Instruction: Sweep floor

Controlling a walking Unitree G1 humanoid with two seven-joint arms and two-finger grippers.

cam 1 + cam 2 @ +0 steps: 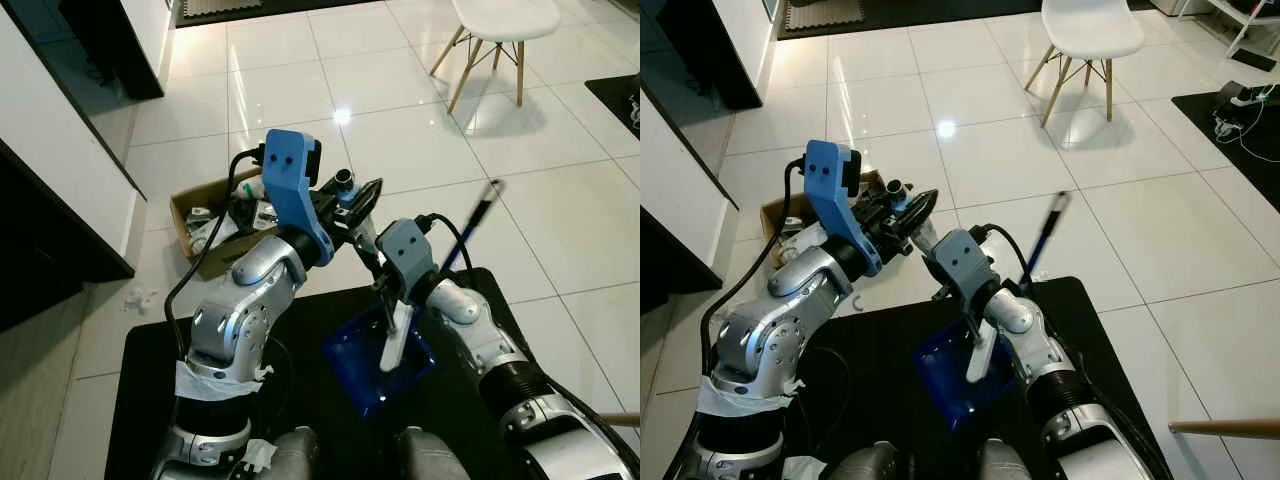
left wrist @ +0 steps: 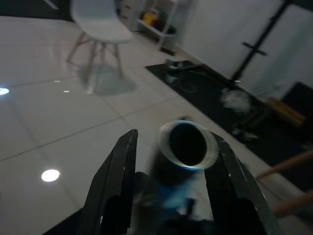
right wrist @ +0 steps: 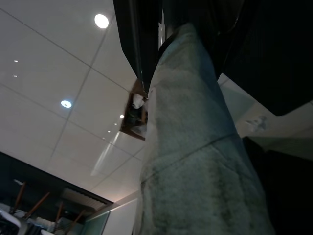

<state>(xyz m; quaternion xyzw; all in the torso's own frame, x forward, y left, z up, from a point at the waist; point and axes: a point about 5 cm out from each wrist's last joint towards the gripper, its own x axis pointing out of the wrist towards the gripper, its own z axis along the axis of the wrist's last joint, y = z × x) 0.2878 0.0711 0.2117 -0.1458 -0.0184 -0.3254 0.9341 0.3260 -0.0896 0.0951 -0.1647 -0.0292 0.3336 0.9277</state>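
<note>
Left gripper point(image 1: 912, 213): raised in front of the robot's chest, its two black fingers point(image 2: 117, 178) standing on either side of a round metal tube end point(image 2: 188, 145), apparently closing on it, though the blur is keeping contact from being certain. Right gripper point(image 1: 390, 290): pointing nearly level, its fingers closing around a pale object point(image 1: 375, 365); the right wrist view is showing that pale, scuffed object point(image 3: 195, 147) running between the dark fingers. Blue dustpan: lying low between the two arms, on a black mat point(image 1: 140, 390) lying at the robot's feet. A thin dark rod point(image 1: 1045, 240) is slanting up and to the right beside the right arm, blurred; what it belongs to cannot be told. Cardboard box point(image 1: 195, 215) of mixed small items: sitting on the glossy white tiled floor point(image 1: 420, 140) behind the left arm. White chair point(image 1: 1090, 40) with wooden legs: standing well beyond, farther across the tiles. Small pale scraps point(image 1: 140, 296): lying on the floor near the dark cabinet point(image 1: 50, 250) to the left.
</note>
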